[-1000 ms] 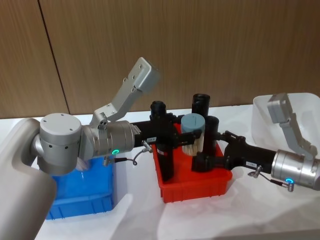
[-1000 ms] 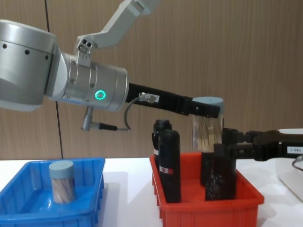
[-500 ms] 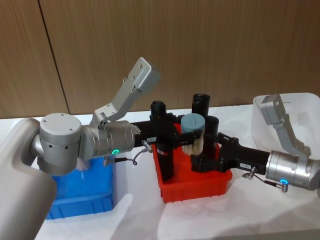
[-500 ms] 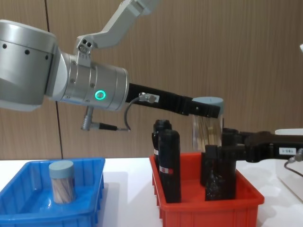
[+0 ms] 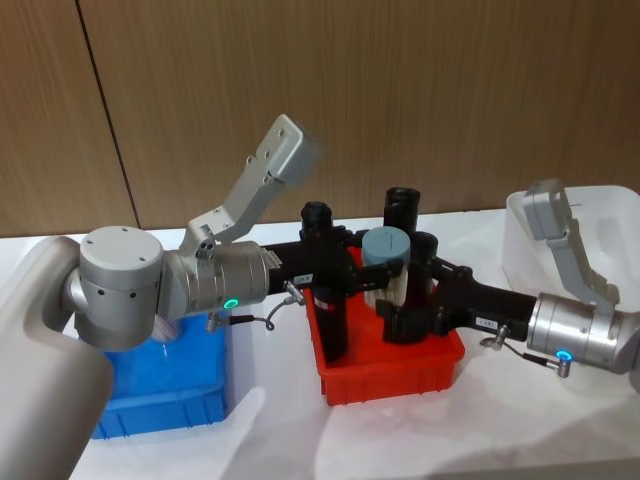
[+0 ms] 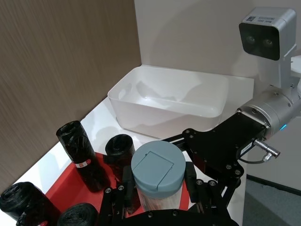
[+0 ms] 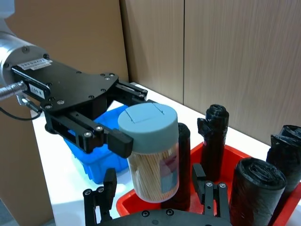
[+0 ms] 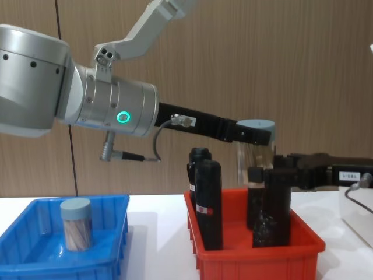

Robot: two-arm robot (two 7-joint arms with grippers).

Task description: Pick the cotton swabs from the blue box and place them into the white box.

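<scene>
Happening now: looks like a mid-air handover. The left tool has a swab jar hanging over the red bin, and the right tool is reaching in from the white box side.
Left tool: pinched shut on the jar's grey-blue lid, with the clear body hanging free underneath.
Right tool: fingers spread wide, one on each side of the jar's body. In the right wrist view they don't seem to touch it.
Where the swabs are: one jar is up in the air over the red bin. A second swab jar stands upright in the blue box. The white box sits on the worktop off to the robot's right.
How it'll handle: my guess is light, hard, smooth plastic, so a bit slippery. I'd grab the clear wall below the lid, around mid-height, and not squeeze hard.
Watch out for: the black rolls stand right under and beside the jar, so it's crowded in there.
Changed since a second ago: the right arm has slid in. Its fingers were already beside the jar and have just edged in a little. The left tool, its jar and the jar in the blue box haven't budged.
</scene>
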